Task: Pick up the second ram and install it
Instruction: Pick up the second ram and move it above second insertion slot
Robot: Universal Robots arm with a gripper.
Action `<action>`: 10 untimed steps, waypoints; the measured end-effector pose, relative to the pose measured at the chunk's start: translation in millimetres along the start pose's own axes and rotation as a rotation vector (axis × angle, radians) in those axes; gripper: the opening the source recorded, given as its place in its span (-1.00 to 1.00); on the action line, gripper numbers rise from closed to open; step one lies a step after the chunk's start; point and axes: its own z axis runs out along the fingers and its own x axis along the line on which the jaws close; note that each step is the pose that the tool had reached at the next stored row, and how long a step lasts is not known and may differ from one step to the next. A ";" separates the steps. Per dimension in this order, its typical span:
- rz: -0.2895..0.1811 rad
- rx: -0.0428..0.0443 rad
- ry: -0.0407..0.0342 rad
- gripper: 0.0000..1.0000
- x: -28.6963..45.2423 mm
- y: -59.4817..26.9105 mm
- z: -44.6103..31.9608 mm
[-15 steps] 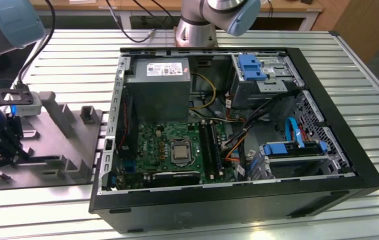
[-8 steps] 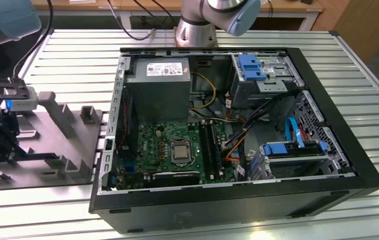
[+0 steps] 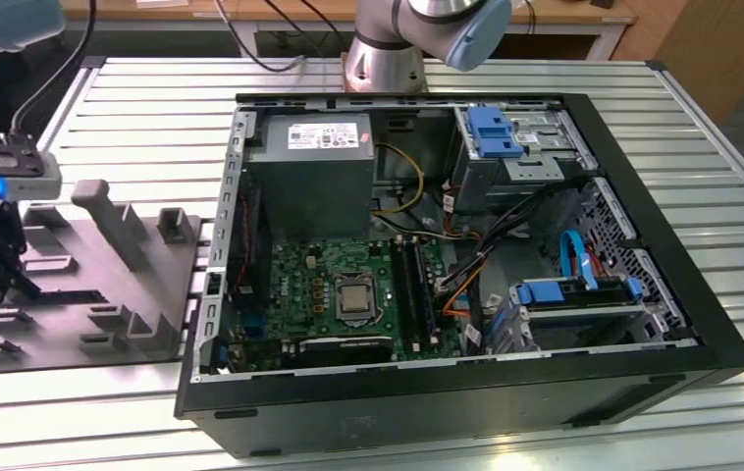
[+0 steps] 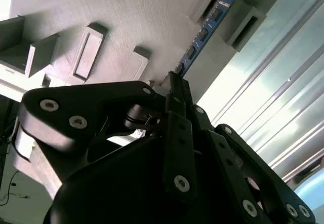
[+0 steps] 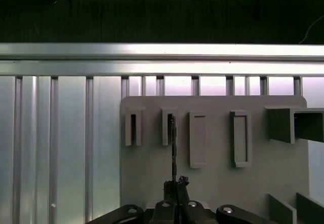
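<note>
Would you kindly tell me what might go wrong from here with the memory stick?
1. The gripper holds the second ram by one end only; it may pivot or slip.
2. Its far end is above the posts of the fixture tray; a dip could knock it against them.
3. Loose cables lie beside the memory slots of the motherboard and might snag.

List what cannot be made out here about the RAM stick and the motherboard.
The second ram: in the second wrist view the gripper hides its near end; in the first wrist view it stands edge-on, chips unseen.
How high its far end is above the grey tray: unclear in both wrist views.
Memory slots on the motherboard, exterior view: too small to tell filled from empty.
</note>
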 end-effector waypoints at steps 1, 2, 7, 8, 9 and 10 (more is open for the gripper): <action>0.000 0.0000 -0.0001 -0.77 -0.1 0.0 -2.7; 0.000 -0.0001 -0.0001 -0.77 -0.2 0.1 -5.6; 0.000 0.0000 -0.0004 -0.77 -0.6 0.4 -21.9; 0.000 0.0000 -0.0004 -0.77 -0.7 0.4 -25.4; 0.000 0.0000 -0.0004 -0.77 -0.8 0.5 -29.0; 0.000 -0.0001 -0.0004 -0.77 -1.0 0.5 -32.8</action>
